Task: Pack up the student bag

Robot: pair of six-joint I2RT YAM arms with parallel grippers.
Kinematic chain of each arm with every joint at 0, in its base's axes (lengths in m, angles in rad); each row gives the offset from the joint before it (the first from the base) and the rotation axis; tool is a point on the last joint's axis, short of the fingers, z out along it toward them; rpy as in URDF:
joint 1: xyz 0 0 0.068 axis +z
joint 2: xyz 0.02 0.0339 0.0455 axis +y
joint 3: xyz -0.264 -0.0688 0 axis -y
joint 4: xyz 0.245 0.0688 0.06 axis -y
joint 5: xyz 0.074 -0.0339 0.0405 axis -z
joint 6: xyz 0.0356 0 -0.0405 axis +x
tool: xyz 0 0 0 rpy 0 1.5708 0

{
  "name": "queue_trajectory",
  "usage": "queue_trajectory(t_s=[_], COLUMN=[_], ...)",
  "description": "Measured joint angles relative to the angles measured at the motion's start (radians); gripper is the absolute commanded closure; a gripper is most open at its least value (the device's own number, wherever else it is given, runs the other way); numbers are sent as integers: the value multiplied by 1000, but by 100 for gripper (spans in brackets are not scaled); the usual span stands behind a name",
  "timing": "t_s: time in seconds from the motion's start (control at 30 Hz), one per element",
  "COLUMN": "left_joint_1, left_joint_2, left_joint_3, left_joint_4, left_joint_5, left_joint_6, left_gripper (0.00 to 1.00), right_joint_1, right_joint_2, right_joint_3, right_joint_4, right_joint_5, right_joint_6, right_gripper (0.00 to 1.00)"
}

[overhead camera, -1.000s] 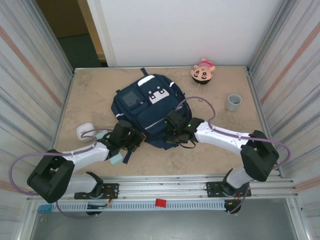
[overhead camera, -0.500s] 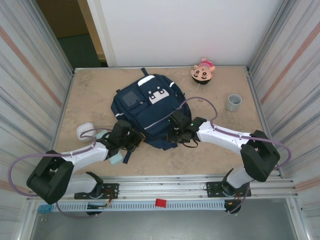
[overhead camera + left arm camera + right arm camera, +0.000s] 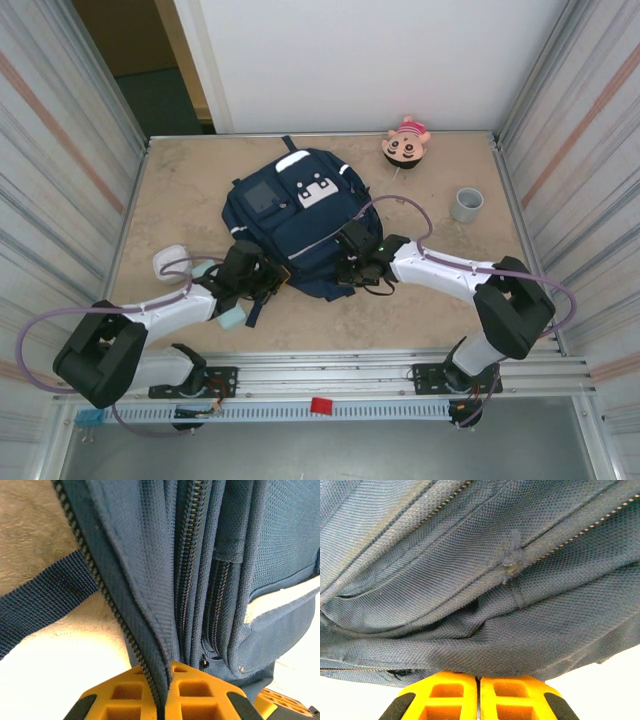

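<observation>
student bag [image 3: 292,212], edge in left claw [image 3: 164,684]

Beige mottled tabletop [image 3: 180,200] — white back wall [image 3: 350,60], ribbed metal side panels [image 3: 60,150], perhaps a doorway [image 3: 150,90] upper-left.

The student bag [image 3: 295,215] lies mid-tabletop [image 3: 180,190]. My left hand [image 3: 163,680] is at its near left edge, with a fold of the bag between the fingers. My right hand [image 3: 479,682] is against its near right edge. The doll head [image 3: 405,145] sits behind and to the right of the bag, by the back wall. The cup [image 3: 466,205] stands well apart on the right.
</observation>
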Motion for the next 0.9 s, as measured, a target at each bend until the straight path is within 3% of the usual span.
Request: queue_trajectory(t_s=[0.13, 0.3, 0.53, 0.73, 0.9], left_joint_1=[41, 190, 375, 447, 443], left_joint_2=[-30, -109, -80, 9, -48], left_joint_3=[2, 29, 106, 212, 210], left_joint_4=[-35, -163, -299, -348, -336], left_joint_5=[34, 112, 188, 190, 199], left_joint_6=[41, 163, 343, 450, 426], left_gripper=[100, 100, 92, 65, 48], right_joint_1=[-27, -84, 34, 132, 150], right_joint_2=[-45, -160, -152, -53, -22], right_joint_3=[-19, -79, -69, -26, -14], right_joint_4=[-13, -13, 59, 135, 158], right_joint_5=[-6, -52, -109, -95, -74], right_joint_6=[-4, -54, -82, -39, -12], right_gripper=[100, 100, 100, 100, 100])
